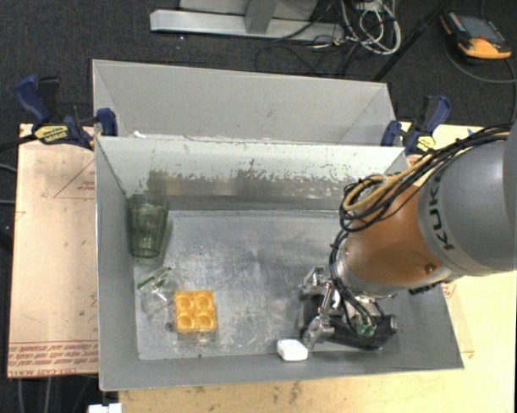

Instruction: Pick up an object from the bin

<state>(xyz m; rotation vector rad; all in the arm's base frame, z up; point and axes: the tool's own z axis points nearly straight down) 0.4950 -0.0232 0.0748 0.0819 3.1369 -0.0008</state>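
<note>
My gripper [312,310] is low over the bin floor at the front right, below the arm's orange cover. Its two metal fingers stand apart, and I see nothing between them. A small white block [292,350] lies on the floor just in front of the fingers, near the bin's front wall. A dark object with green parts [364,329] lies just to the right of the gripper, partly hidden by it.
A green see-through cup [147,227] stands at the back left. A crumpled clear plastic piece [154,287] and a yellow block with round bumps [194,313] lie at the front left. Bare floor spans the middle of the bin.
</note>
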